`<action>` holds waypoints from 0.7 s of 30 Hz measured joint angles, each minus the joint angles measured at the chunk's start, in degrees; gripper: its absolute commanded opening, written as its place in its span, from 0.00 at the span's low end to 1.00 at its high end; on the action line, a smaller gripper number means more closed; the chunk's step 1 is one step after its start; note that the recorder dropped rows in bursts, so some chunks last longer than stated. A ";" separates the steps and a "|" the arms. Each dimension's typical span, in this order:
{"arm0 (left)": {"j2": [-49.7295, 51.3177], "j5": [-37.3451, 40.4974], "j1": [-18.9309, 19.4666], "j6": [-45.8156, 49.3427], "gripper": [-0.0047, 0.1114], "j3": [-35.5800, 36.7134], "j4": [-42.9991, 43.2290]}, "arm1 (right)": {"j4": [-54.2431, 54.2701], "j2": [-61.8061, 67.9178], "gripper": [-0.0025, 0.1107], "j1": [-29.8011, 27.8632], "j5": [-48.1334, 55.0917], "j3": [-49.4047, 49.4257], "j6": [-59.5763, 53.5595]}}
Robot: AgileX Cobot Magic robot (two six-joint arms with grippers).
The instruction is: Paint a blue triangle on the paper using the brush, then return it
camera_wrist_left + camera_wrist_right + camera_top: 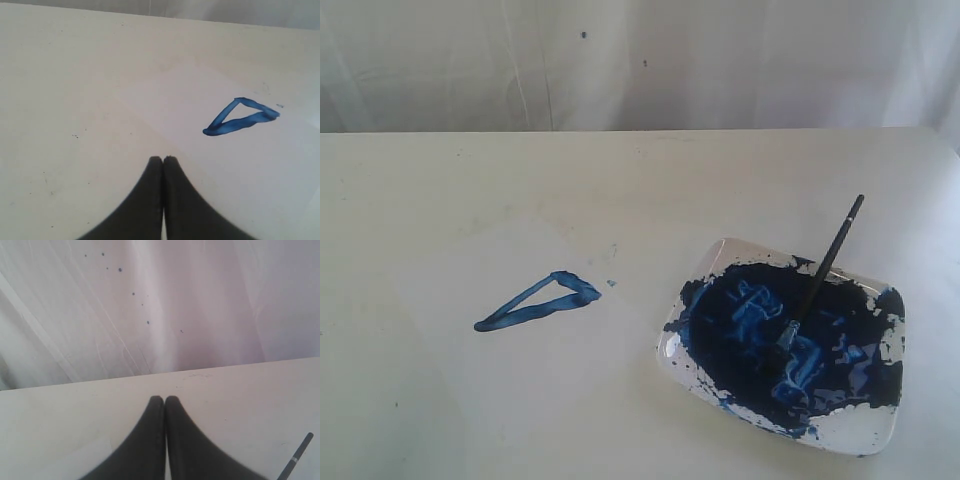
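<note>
Dark-blue painted triangle (538, 301) sits closed on the thin white paper sheet (240, 170), beside the white paint dish (860, 440). Slim black-handled brush (817, 283) is parked in the dish, handle leaning on the rim, probably so it can't roll. Left hand (163, 159) and right hand (165, 399) are pinched shut, empty. Looks done.

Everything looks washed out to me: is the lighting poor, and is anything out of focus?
Exterior view: flat, overbright light; paper nearly melts into table. Left wrist view: triangle sharp, left gripper a blurred dark shape. Right wrist view: pinkish cast, right gripper equally soft.
</note>
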 measured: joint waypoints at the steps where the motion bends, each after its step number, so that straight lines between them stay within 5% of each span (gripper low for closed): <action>1: 0.00 0.51 0.14 1.74 0.04 0.00 -0.53 | 0.00 0.00 0.02 0.00 0.00 0.00 0.00; 10: 0.00 1.26 5.74 8.47 0.04 0.02 -1.66 | 0.00 0.00 0.02 0.00 0.00 0.00 0.00; 21: 0.00 1.38 5.85 9.00 0.04 0.02 -1.66 | 0.00 0.00 0.02 0.00 0.00 0.00 0.00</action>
